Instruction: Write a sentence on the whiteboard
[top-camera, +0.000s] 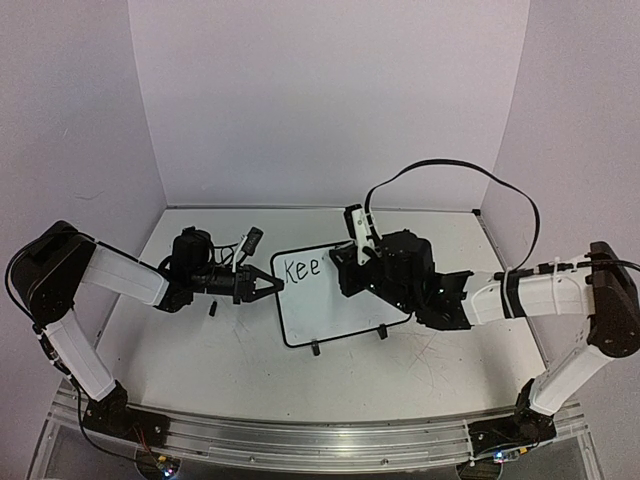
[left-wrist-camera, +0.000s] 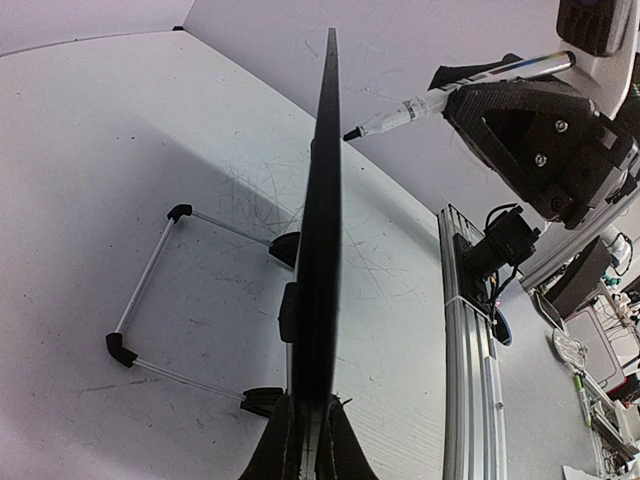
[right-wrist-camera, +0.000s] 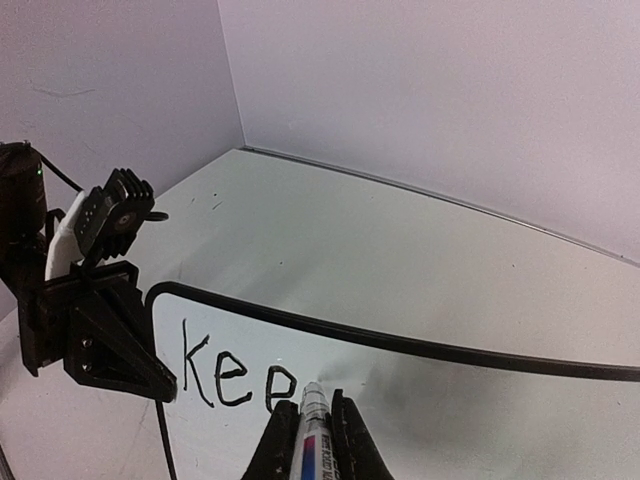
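The whiteboard (top-camera: 345, 305) stands tilted mid-table on two small black feet; the left wrist view sees it edge-on as the whiteboard (left-wrist-camera: 322, 200). The sentence (right-wrist-camera: 235, 375) reads "Kee" in black at the whiteboard's (right-wrist-camera: 470, 410) upper left, its last letter partly behind a finger. My left gripper (top-camera: 275, 285) is shut on the board's left edge, the frame pinched between its jaws at the left gripper (left-wrist-camera: 308, 425). My right gripper (right-wrist-camera: 312, 410) is shut on a white marker (right-wrist-camera: 314, 425). The marker (left-wrist-camera: 440, 95) has its tip at the board's face just right of the last letter.
A small black piece (top-camera: 212, 309) lies on the table under the left arm. The board's wire stand (left-wrist-camera: 150, 300) sticks out behind it. White walls enclose the back and sides. A metal rail (top-camera: 300, 440) runs along the near edge, and a black cable (top-camera: 500, 190) loops above the right arm.
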